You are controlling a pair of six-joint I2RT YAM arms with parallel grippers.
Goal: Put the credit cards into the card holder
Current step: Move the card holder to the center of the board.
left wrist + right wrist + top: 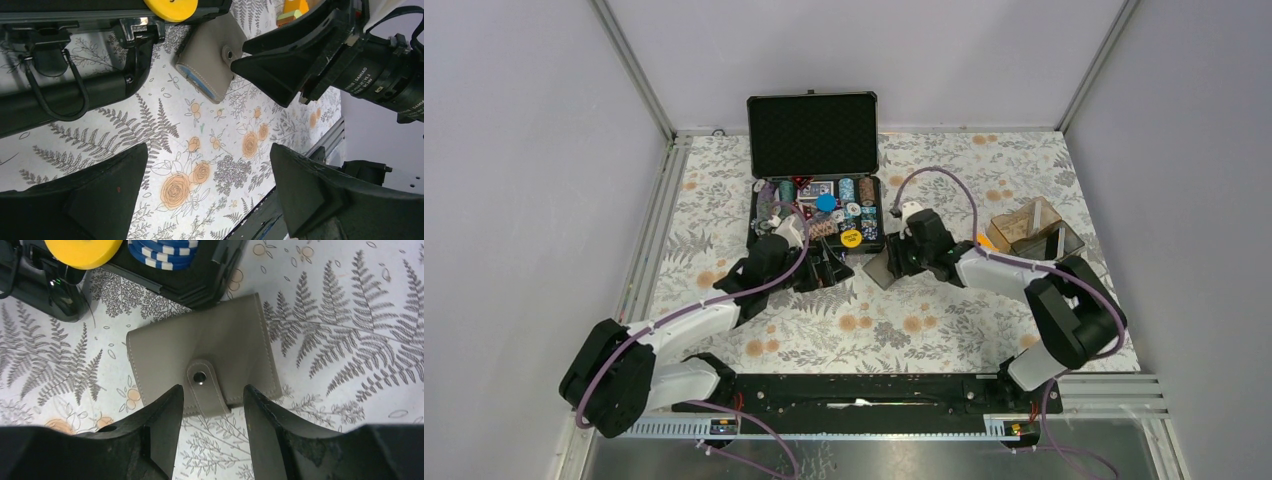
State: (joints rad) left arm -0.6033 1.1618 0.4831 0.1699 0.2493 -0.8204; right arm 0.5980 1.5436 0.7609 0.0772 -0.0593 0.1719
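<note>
Right tool (212, 390): jaws partly apart, gripping nothing, set low astride the snap strap (206, 385) of the card holder (220, 335), probably to work the flap open. The holder lies closed and flat on the tabletop (350, 315), its far edge just beside the front corner of the black chip case (200, 282), which leaves little room on that side. Left tool (209, 155): jaws wide, empty, hovering above bare tabletop near the case. An orange credit card (986, 241) shows beside the acrylic box (1029, 232), apart from the holder; no card loaded.
</note>
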